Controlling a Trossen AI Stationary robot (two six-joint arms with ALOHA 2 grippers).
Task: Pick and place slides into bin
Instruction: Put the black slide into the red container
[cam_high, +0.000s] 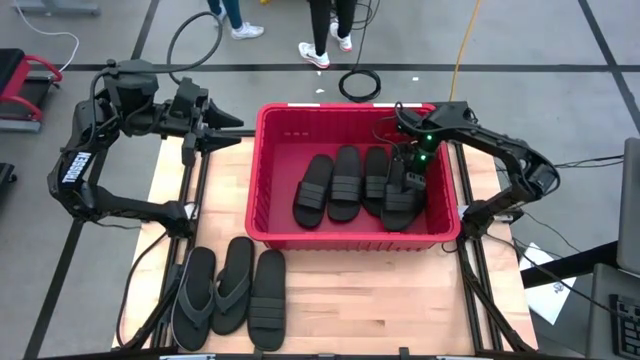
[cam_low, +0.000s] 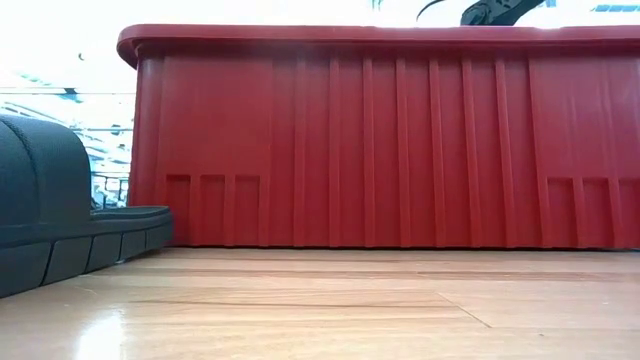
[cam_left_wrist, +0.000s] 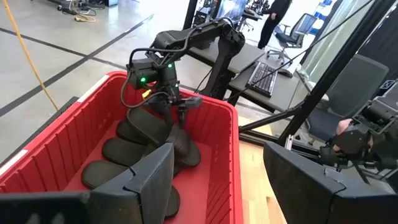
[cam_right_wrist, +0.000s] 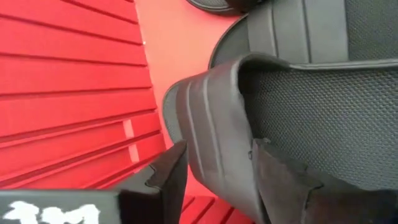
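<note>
- Counting the high view: four slides sit in the red bin (cam_high: 352, 118), three wait on the table (cam_high: 330, 310).
- The right gripper (cam_high: 410, 180) is down inside the bin, its fingers (cam_right_wrist: 165, 177) straddling the ribbed strap of the fourth slide (cam_high: 401, 200); whether it grips or lets go, I cannot tell.
- The left gripper (cam_high: 222, 128) hovers left of the bin, spread wide, empty.
- Left over: two flip-flops (cam_high: 212, 290) and one black slide (cam_high: 268, 300).

Ribbed red bin (cam_high: 258, 190); black ribbed-strap slides (cam_high: 330, 185).
</note>
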